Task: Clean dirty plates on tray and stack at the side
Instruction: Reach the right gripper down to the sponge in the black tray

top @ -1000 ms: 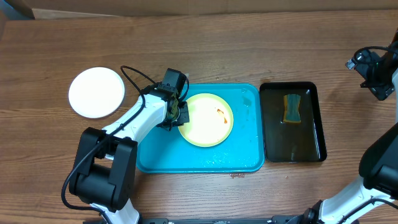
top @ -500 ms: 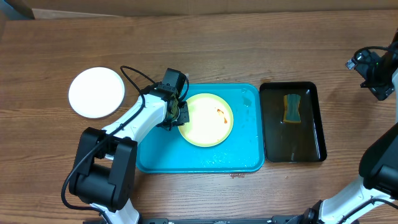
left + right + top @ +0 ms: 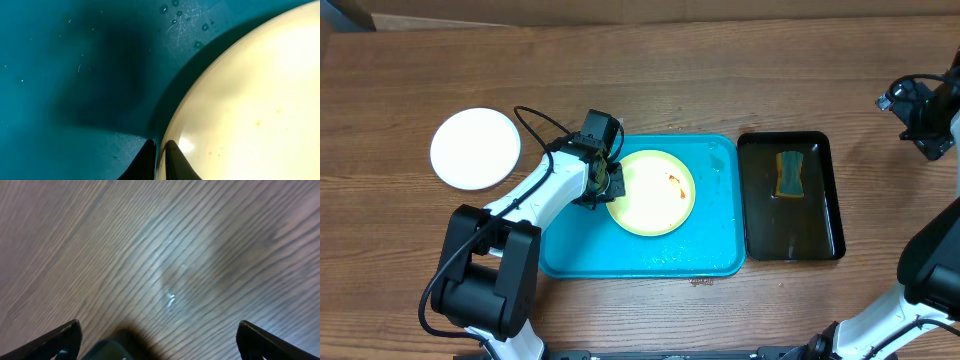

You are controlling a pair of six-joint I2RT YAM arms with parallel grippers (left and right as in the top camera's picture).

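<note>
At left, on the wooden table (image 3: 720, 80), a white plate (image 3: 475, 148) lies well apart from the turquoise tray (image 3: 710, 255). My left gripper (image 3: 609, 185) sits over that tray's left half, jaws narrowed onto the left rim of the yellow-green plate (image 3: 650, 200); in the wrist view I see one fingertip (image 3: 146, 161) outside the rim and the other inside. The plate lies near the tray's middle, an orange smear (image 3: 674, 181) right of its centre. Just right of the tray, a black tray (image 3: 820, 210) holds a sponge (image 3: 789, 173). At far right, my right gripper (image 3: 928, 130) hangs over bare wood, jaws wide, holding nothing.
</note>
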